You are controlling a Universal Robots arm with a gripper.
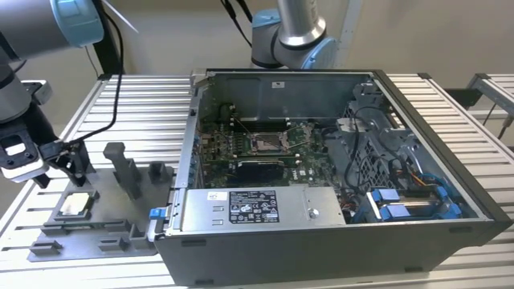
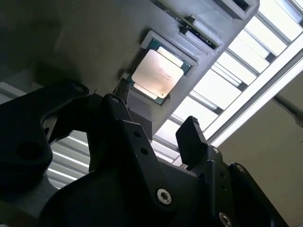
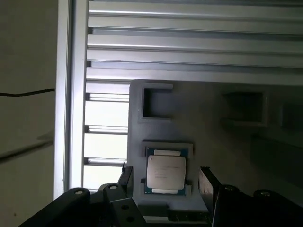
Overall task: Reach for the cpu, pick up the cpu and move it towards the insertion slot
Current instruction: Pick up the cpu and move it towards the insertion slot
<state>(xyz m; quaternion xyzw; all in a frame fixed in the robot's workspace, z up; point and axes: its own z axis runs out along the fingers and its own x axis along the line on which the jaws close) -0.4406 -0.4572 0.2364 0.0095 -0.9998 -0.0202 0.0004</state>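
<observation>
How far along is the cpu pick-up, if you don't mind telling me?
The reach looks nearly done: the gripper hovers over the cpu, jaws open on either side. The cpu lies flat in its grey fixture recess, not yet gripped or lifted. The move to the insertion slot in the computer case is not begun.

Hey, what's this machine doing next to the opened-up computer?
A robot arm's gripper hangs open just above the cpu, a small silvery chip lying in a grey fixture tray beside the open computer case. Its fingers stand on either side of the chip, not closed on it. The insertion slot is inside the case.
</observation>
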